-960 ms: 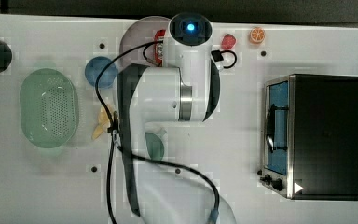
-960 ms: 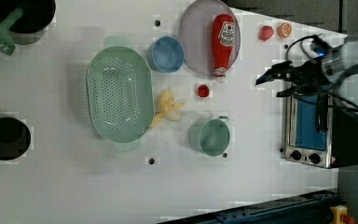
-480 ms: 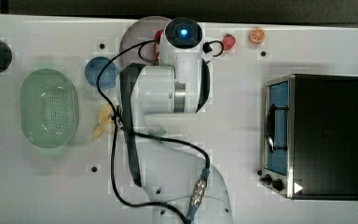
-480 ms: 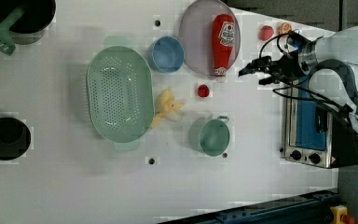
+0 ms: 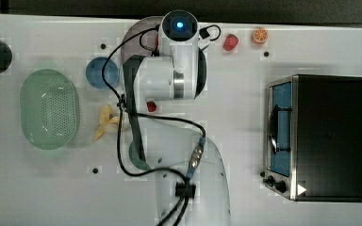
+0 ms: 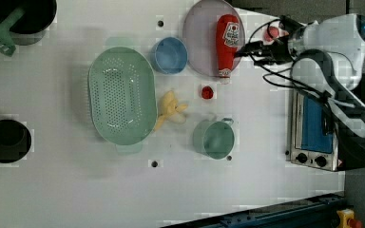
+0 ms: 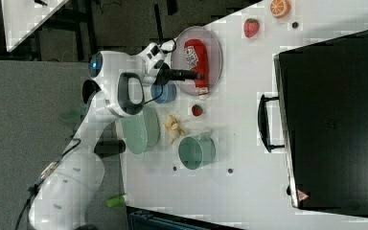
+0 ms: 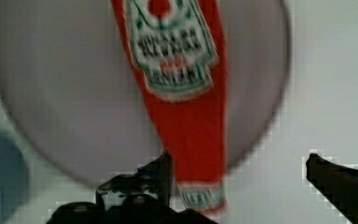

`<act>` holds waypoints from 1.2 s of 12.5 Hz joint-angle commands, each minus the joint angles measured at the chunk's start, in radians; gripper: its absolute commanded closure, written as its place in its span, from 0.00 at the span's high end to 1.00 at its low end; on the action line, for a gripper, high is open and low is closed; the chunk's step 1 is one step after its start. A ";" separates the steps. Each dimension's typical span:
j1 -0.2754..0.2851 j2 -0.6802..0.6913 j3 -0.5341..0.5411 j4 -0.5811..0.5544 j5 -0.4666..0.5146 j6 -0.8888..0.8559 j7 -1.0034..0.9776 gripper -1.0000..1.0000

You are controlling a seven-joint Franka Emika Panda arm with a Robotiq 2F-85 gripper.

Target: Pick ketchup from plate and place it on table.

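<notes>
1. Ketchup (image 6: 227, 43) lies flat on the plate (image 6: 199, 35), cap end jutting past the rim toward the worktop (image 6: 247, 190).
2. Gripper (image 8: 240, 165) above the bottle; fingers (image 8: 161, 170) spread wide, holding nothing.
3. Advice: straddle the slim neck, descend squarely, close before lifting.
4. Blue dish (image 6: 169, 55), green basket (image 6: 121, 95) and green cup (image 6: 214, 138) look empty.
</notes>
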 commanded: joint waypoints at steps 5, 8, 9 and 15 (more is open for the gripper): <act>0.025 0.167 0.007 0.148 -0.043 0.100 -0.044 1.00; 0.027 0.207 0.004 0.164 -0.043 0.140 -0.044 1.00; 0.027 0.208 0.004 0.166 -0.043 0.142 -0.044 1.00; 0.026 0.201 -0.006 0.187 -0.043 0.136 -0.044 0.64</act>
